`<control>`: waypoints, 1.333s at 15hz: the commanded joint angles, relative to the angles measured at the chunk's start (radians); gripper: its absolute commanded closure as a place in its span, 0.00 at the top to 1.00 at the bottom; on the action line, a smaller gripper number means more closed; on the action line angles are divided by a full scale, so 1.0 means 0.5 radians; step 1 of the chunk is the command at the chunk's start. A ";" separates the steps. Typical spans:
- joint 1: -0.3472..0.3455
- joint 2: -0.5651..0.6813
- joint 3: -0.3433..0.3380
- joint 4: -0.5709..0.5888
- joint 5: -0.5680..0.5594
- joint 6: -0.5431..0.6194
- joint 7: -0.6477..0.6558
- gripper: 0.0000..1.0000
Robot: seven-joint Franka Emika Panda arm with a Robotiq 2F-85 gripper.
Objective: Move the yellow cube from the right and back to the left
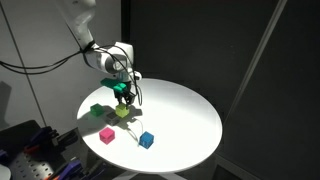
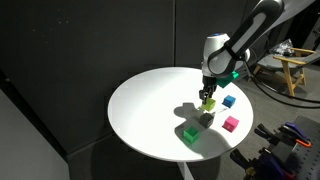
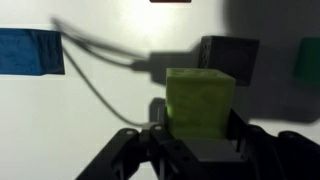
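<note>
You have a white round table [image 1: 190, 115] carrying four spare cubes in an exterior view: a green cube [image 1: 97, 110], a pink cube [image 1: 106, 134] near it at 5 o'clock, a blue cube [image 1: 146, 139] at the pink one's 3 o'clock, and a dark grey cube between the green one and the gripper, all apart

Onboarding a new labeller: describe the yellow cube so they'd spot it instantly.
Find the round white table, then the robot's claw over the cluster of small cubes near its edge. The yellow cube is the one held in the claw, lime-tinted, unlike the pure green cube, pink cube, blue cube and dark grey cube around it.
</note>
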 commanded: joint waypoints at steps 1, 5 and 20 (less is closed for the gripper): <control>-0.011 -0.137 0.028 -0.102 -0.033 -0.080 -0.061 0.32; -0.004 -0.205 0.044 -0.171 -0.026 -0.111 -0.048 0.32; 0.098 -0.243 0.037 -0.222 -0.060 -0.084 0.106 0.32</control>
